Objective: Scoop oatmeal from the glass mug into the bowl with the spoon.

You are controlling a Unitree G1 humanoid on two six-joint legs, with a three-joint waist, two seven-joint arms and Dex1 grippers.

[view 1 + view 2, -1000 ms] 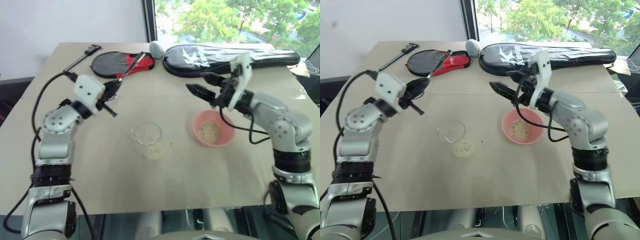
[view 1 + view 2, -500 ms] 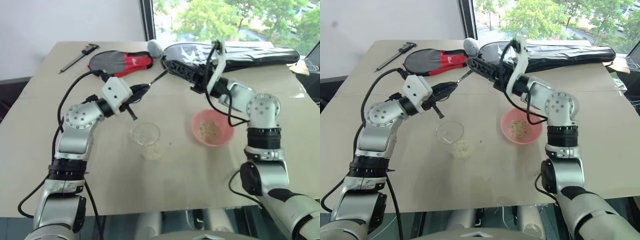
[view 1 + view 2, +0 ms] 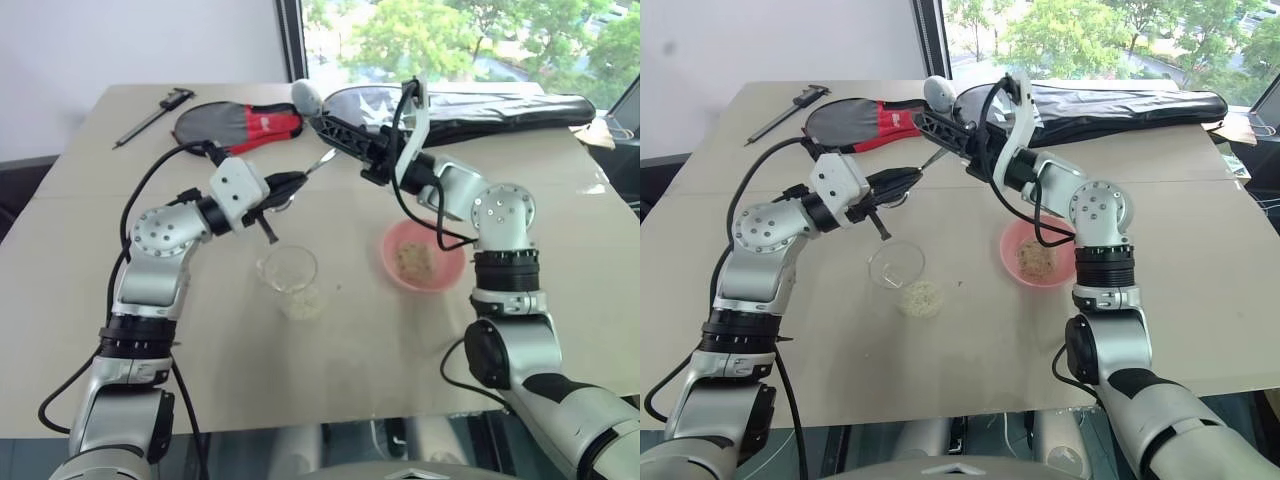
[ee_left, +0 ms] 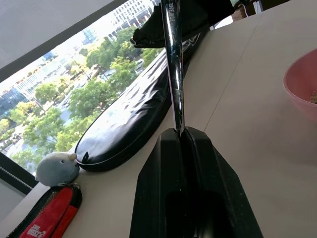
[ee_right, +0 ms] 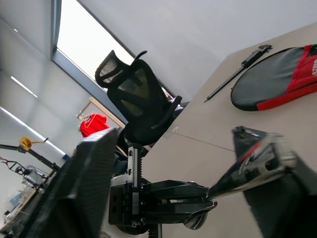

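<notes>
The left gripper [image 4: 181,144] has its fingers [image 4: 158,173] clamped on the spoon [image 4: 172,64], holding it up above the desk [image 3: 360,350] behind the glass mug [image 3: 288,268]. The right gripper [image 3: 330,128] has its fingers apart around the tip of the spoon's handle, one of them touching it. The mug stands just beside a small heap of oatmeal [image 3: 305,305] spilled on the desk. The bowl [image 3: 421,255], well apart from the mug, holds more oatmeal.

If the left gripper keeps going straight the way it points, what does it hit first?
Most likely the right gripper, which meets the far end of the spoon that the left gripper holds. Depth is hard to judge.
</notes>
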